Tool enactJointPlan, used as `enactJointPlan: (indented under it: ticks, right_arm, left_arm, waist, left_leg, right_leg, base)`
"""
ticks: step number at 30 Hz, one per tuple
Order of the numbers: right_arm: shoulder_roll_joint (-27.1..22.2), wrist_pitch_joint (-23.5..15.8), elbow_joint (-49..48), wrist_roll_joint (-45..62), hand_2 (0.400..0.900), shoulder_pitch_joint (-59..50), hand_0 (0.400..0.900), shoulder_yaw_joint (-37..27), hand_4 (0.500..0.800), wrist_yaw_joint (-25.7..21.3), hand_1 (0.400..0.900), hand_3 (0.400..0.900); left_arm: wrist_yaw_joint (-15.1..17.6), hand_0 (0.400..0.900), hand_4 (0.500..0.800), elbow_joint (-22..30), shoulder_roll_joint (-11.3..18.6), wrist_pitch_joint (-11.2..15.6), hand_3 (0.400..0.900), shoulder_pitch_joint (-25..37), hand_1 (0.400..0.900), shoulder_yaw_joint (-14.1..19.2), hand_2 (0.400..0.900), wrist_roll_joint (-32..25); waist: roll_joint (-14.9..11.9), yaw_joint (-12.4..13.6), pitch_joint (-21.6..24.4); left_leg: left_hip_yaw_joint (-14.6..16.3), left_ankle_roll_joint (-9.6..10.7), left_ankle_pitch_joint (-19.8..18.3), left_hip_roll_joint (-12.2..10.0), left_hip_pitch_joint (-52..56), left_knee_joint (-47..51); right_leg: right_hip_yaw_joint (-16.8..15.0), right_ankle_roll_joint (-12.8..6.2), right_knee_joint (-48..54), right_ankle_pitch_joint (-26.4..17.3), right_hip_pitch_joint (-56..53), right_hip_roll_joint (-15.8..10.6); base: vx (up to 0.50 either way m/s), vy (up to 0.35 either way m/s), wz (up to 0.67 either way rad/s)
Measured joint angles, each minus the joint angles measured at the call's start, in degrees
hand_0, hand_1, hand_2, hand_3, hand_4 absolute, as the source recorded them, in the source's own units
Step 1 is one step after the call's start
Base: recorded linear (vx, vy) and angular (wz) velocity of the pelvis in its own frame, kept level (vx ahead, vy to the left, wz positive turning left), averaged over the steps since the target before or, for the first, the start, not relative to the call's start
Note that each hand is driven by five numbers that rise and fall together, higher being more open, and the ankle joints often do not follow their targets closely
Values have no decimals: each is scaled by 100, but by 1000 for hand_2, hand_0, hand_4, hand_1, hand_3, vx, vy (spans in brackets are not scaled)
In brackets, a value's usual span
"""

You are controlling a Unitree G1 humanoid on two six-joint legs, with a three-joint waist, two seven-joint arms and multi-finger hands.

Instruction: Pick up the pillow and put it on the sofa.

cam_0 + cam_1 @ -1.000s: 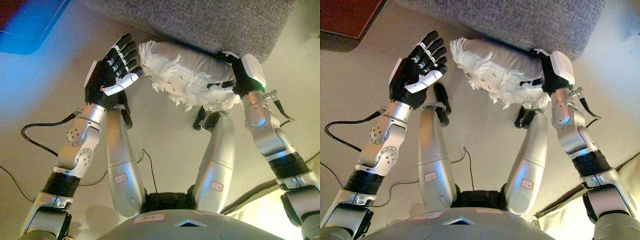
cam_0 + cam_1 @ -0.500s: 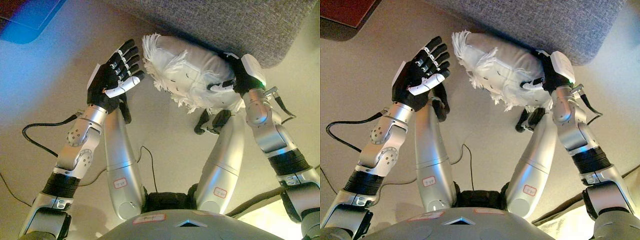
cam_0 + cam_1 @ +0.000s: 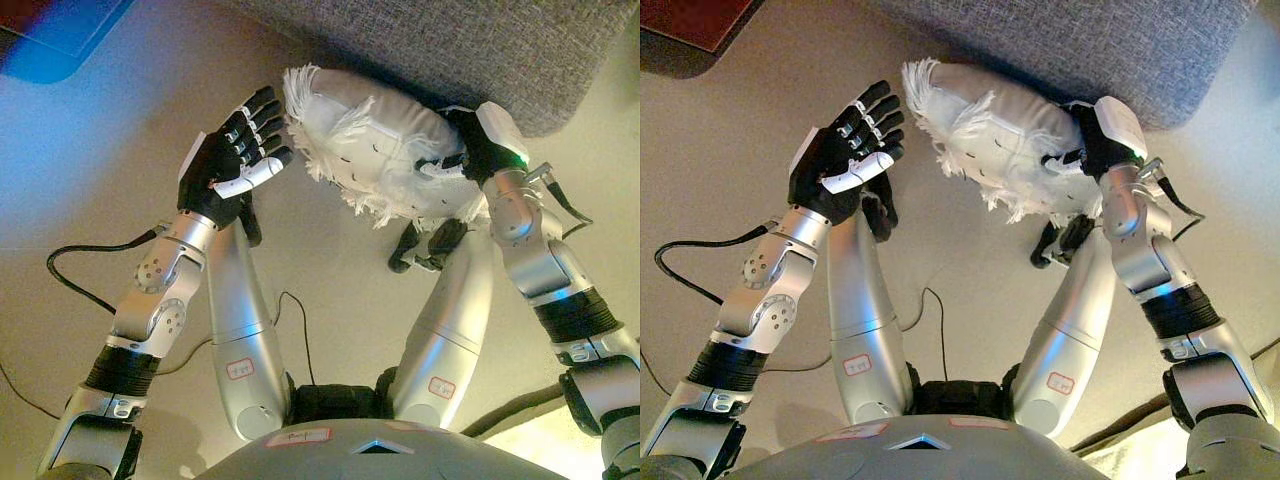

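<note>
1. Just starting to grasp the pillow on the floor is my right hand, still nearly open around the pillow's right end; how far the fingers wrap behind it I cannot tell.
2. My left hand has its fingers straight and lightly spread, palm turned toward the pillow, gripping nothing. Its fingertips sit just beside the fringed left end, and whether they touch the fringe I cannot tell.
3. White and fringed, the pillow rests on the floor between the two hands, right against the lower front edge of the grey sofa, not yet on the seat.
4. Its long axis runs left to right across my view, tilted a little, with the left end higher and nearer the sofa.
5. What matters next, as I judge it: the pillow lies straight off my left fingertips, to their right. Closing that hand inward onto the free end would give a two-handed hold for lifting it up and over the sofa's edge.
6. One-handed, the floppy left end may sag or catch on that edge.
</note>
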State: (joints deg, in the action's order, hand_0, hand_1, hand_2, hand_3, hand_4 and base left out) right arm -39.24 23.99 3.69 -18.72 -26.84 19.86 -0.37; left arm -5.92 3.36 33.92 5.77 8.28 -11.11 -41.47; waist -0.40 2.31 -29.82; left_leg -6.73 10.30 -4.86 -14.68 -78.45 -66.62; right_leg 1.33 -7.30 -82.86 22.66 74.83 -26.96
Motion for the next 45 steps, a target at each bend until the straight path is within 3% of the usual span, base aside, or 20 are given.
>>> enactJointPlan:
  ticks: [5,18,25,30,36,45]
  right_arm:
    - [5,145,153,0,400,-56,400,41,500,113,400,400]
    - [53,166,153,0,400,-55,400,120,500,92,400,400]
    - [134,35,154,-12,400,15,400,124,500,59,400,400]
    - [241,-135,127,-12,400,165,400,126,500,-41,400,400]
    - [306,-416,-161,-12,400,306,400,31,500,-231,400,400]
    - [341,-909,-683,9,400,1321,400,-141,500,-439,400,400]
  left_arm:
    - [-53,900,800,8,-11,-65,900,-15,900,0,900,8]
    - [-50,900,800,9,-13,-91,900,-165,900,0,900,10]
    - [-30,900,800,8,-27,-91,900,-205,900,0,900,11]
    - [239,900,800,8,-189,-2,900,-228,900,0,900,16]
    - [640,900,800,14,-354,215,900,-110,900,69,900,85]
    - [760,900,800,31,-472,324,900,-276,900,415,900,138]
  waist:
    - [1,136,-2]
    - [1,159,-2]
    - [0,188,-7]
    - [-3,258,-10]
    - [-7,237,-12]
    - [-50,255,-14]
  left_leg:
    - [3,14,-10,6,-5,-63]
    - [-1,16,-11,0,-9,-124]
    - [39,-12,8,-34,149,167]
    - [167,-77,58,-107,637,689]
    - [300,11,170,-133,1221,1438]
    - [688,-43,383,-80,3066,2925]
  right_leg:
    - [-41,9,-126,92,1,-75]
    - [-62,7,-172,95,-12,-81]
    - [96,49,62,71,-183,-77]
    - [347,55,602,32,-697,4]
    - [574,-95,1459,-179,-1367,147]
    - [871,-332,3134,-525,-3287,335]
  base:
    - [7,1,1]
    - [0,0,0]
    - [-8,7,-2]
    - [-24,5,-4]
    - [-54,-28,-2]
    - [87,-64,5]
